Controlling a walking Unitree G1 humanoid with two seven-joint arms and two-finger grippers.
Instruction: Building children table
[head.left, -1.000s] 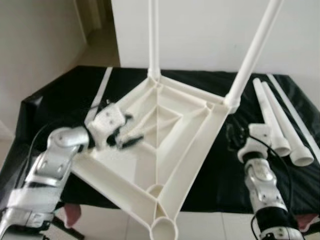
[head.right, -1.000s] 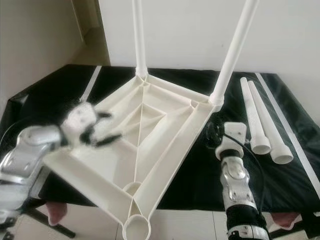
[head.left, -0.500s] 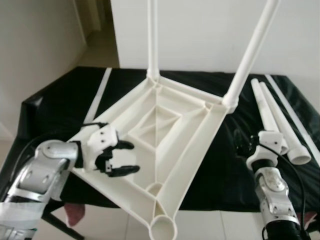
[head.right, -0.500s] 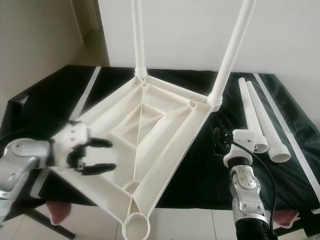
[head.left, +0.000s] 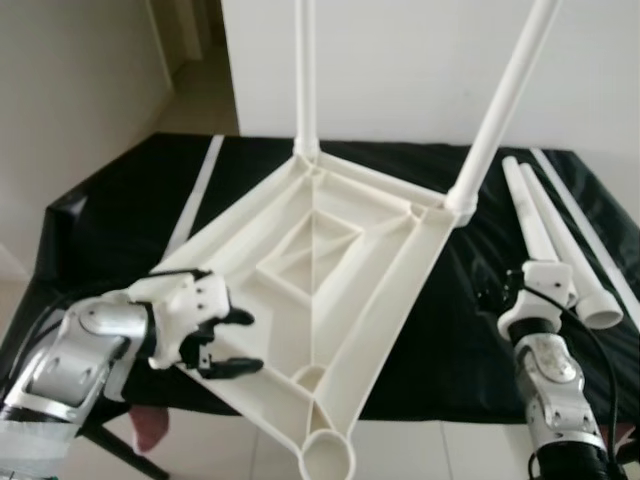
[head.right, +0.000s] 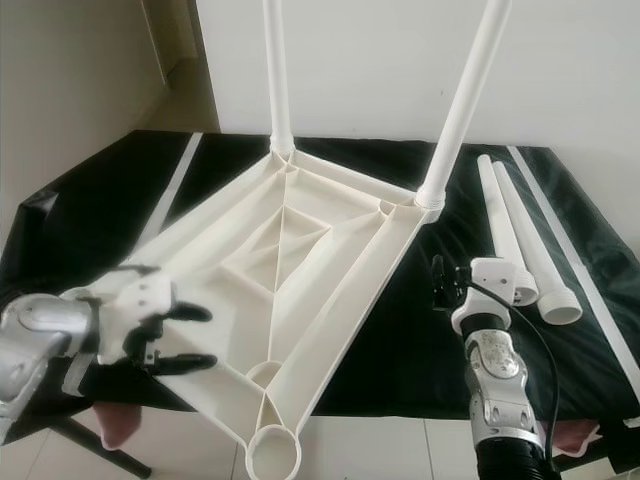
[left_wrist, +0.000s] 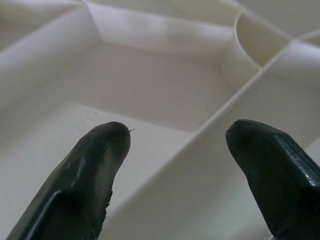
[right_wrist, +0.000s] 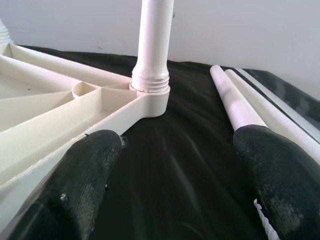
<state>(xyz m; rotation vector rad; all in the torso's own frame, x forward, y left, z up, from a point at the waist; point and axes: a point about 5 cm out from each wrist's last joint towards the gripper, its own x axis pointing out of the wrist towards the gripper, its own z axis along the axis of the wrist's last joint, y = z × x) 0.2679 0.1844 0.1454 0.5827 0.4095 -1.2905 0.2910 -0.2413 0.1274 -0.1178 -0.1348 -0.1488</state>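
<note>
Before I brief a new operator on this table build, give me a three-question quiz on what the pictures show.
1. True or false: two legs already stand upright in the upturned tabletop.
2. How many loose legs lie on the black cloth? A one, B two, C four.
3. Which gripper hovers over the tabletop's near-left edge, fingers apart?

Key: 1 true. 2 B. 3 the left gripper; the right gripper hangs open near the loose legs.

Smooth, faintly glossy cream plastic table top (head.left: 330, 260), matching plastic legs (head.left: 540, 235), creased glossy black sheet (head.left: 110, 215), brushed silver metal arms (head.left: 75, 365), matt black fingers (left_wrist: 85, 185).
</note>
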